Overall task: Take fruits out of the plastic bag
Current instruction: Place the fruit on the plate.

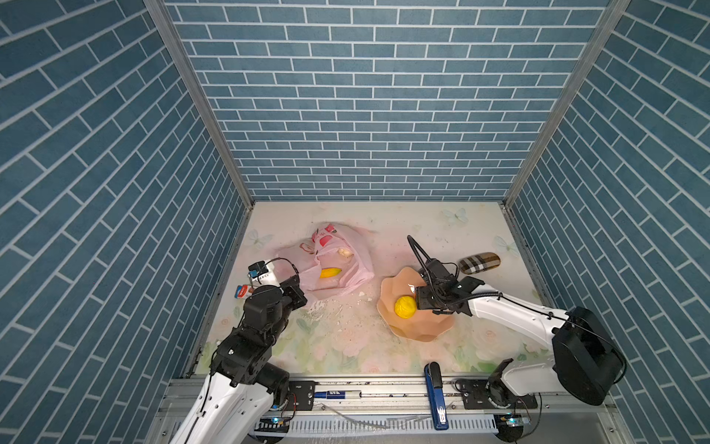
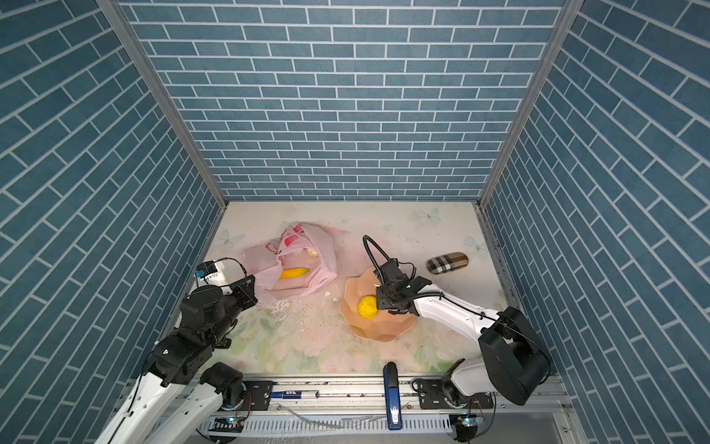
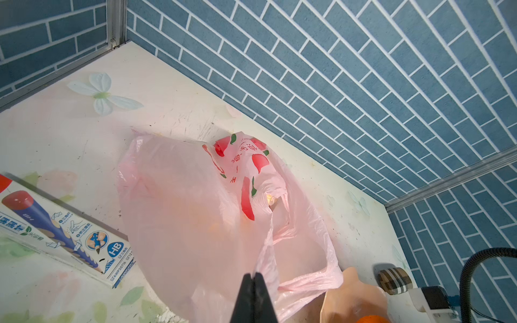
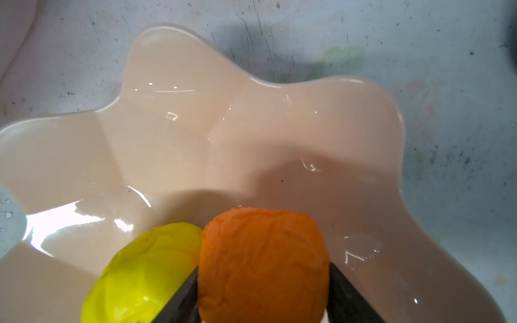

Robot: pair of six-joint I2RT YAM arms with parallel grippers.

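Blue brick-pattern walls close in three sides of a flower-printed table (image 1: 345, 342). From where I stand the plastic bag (image 1: 361, 265) lies crumpled on the left half, towards the back. It is pale pink and see-through, printed with red fruit. Its mouth gapes upward: a banana (image 1: 330, 273) lies inside, and a cream-white lump (image 1: 344, 252) shows farther back in the opening.

The left gripper (image 3: 253, 278) sits at the bag's near edge. In the left wrist view its black fingers are pressed tight together with the thin film drawn up to their tips, so it has the bag pinched. A pencil box (image 3: 70, 232) lies just beside the bag, on its outer side.

Close beside the bag, on the right half, stands a peach bowl (image 1: 418, 330) with a wavy rim, and a lemon (image 1: 405, 306) rests in it. The right gripper (image 4: 264, 268) hangs low over the bowl, right next to the lemon. The right wrist view shows a small orange (image 4: 263, 251) between its two fingers, touching the lemon. Both fingers lie against the orange's sides; whether they squeeze it or merely touch it I cannot tell. A checked case (image 1: 479, 262) lies behind the bowl, clear of it.
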